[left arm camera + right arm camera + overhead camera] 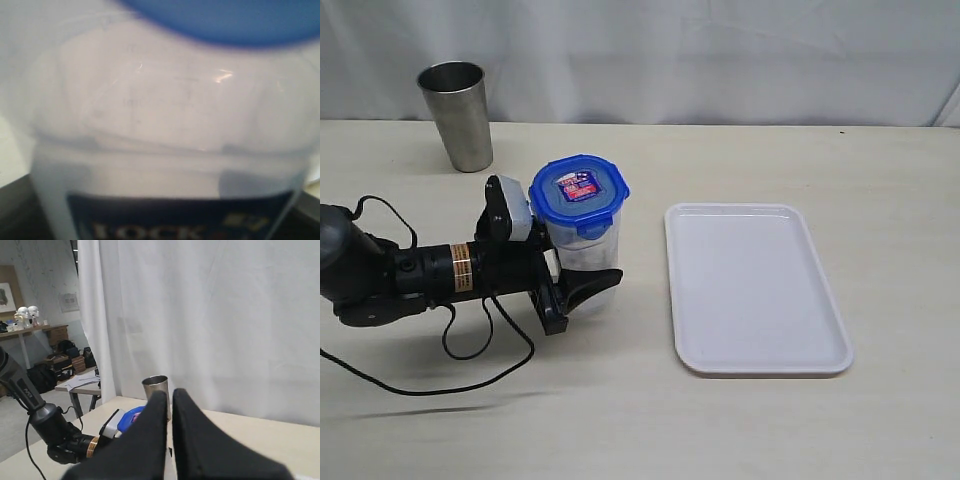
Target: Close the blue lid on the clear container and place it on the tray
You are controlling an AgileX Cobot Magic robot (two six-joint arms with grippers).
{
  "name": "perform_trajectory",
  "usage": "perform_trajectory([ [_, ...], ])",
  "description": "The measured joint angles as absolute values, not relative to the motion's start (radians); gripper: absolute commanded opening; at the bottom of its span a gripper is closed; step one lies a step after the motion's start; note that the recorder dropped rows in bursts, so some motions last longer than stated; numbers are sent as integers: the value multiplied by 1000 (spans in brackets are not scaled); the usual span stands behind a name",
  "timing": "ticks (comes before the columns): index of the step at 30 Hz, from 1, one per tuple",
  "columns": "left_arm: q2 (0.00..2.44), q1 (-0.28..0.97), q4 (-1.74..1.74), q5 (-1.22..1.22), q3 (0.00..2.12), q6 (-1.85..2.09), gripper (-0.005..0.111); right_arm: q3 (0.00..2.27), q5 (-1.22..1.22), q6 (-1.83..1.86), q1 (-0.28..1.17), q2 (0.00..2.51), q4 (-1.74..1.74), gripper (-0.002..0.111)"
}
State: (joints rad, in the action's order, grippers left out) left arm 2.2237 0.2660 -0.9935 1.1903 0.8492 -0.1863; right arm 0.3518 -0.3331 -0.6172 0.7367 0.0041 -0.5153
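Leftward of the tray (755, 290), upright on the counter (640, 420), the clear container (582, 250) carries the blue lid (579, 193) and is between the opening left fingers (592, 284). The right fingers (195, 440) are pressed together, empty.

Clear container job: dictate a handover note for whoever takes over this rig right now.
Left tool: jaws opening around the clear container, low on its body.
Right tool: shut, empty, raised above the table.
Blue lid: sits on top of the container; whether every flap is snapped cannot be told.
Tray: on the table to the right of the container, apart from it, nothing on it.
Done: lid on.
Left: check the flaps, carry the container onto the tray, release.
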Motion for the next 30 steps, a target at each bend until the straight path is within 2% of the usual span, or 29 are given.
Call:
perform_trajectory([
  [6, 2224, 266, -994, 1190, 849, -186, 0, 295, -334, -617, 654, 4, -422, 5],
  [19, 2224, 266, -994, 1188, 849, -186, 0, 168, -338, -618, 350, 4, -193, 5],
  [30, 2224, 266, -994, 1188, 849, -186, 0, 109, -315, -621, 193, 4, 0, 5],
])
